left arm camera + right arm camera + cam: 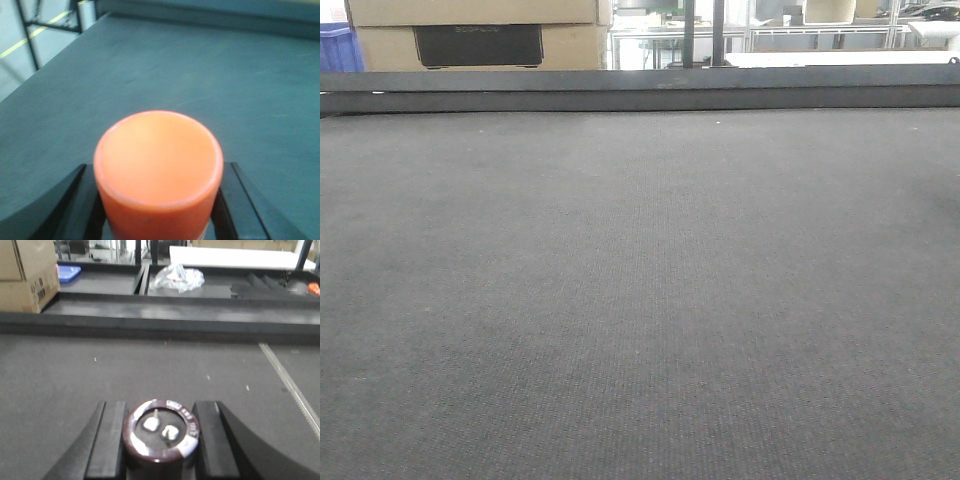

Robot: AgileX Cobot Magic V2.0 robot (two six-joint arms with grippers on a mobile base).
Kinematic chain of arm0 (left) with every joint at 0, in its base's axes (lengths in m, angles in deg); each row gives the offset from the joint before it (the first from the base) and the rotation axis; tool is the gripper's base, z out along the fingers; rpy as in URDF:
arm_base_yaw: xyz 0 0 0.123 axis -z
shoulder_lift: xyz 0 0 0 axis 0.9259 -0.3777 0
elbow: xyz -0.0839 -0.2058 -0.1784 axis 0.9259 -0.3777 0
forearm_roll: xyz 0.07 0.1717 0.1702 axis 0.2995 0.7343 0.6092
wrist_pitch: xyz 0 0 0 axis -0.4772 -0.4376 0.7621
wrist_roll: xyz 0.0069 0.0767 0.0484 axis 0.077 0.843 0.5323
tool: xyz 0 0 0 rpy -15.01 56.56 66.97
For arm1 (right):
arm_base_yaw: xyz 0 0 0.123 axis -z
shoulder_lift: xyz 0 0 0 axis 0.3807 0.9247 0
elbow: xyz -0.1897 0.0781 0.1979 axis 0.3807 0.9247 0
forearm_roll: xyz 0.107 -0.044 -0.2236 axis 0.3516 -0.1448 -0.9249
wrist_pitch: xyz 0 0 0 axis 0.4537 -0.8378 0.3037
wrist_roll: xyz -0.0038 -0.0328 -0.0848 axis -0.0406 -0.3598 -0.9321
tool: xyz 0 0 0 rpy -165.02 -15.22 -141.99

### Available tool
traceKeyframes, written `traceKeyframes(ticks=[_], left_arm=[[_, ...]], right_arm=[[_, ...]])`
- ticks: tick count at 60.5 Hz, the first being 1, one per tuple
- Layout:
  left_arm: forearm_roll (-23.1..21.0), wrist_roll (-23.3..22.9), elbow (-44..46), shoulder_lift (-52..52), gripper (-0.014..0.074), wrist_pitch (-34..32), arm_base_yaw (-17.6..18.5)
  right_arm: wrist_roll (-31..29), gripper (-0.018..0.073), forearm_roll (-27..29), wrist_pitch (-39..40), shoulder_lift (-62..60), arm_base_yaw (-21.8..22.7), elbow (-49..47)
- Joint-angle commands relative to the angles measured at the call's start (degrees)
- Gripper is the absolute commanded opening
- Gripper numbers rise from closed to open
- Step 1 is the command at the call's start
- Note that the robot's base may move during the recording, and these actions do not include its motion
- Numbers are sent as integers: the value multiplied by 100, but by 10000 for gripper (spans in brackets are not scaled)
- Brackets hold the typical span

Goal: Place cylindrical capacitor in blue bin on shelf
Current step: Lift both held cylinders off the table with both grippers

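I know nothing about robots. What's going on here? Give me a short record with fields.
left jaws: closed on an orange cylinder
right jaws: closed on the cylindrical capacitor, terminals facing the camera
surface: dark grey mat
background: cardboard box, crumpled plastic bag
progress: capacitor held, not yet placed

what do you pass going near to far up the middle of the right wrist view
cylindrical capacitor in the right gripper → grey mat → raised black ledge → crumpled plastic bag → white board
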Motion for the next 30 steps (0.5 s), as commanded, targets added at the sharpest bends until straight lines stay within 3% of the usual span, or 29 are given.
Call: traceKeyframes(ticks=[1, 17, 30], left_arm=[[92, -10, 34, 525, -111, 568, 343], [68, -10, 278, 1695, -111, 2462, 1355], [-63, -10, 684, 2363, -111, 3894, 1710]], right_arm=[[-39, -99, -35, -352, -48, 10, -78], [-39, -99, -35, -1118, -48, 10, 119], [-39, -99, -35, -1650, -74, 10, 306]])
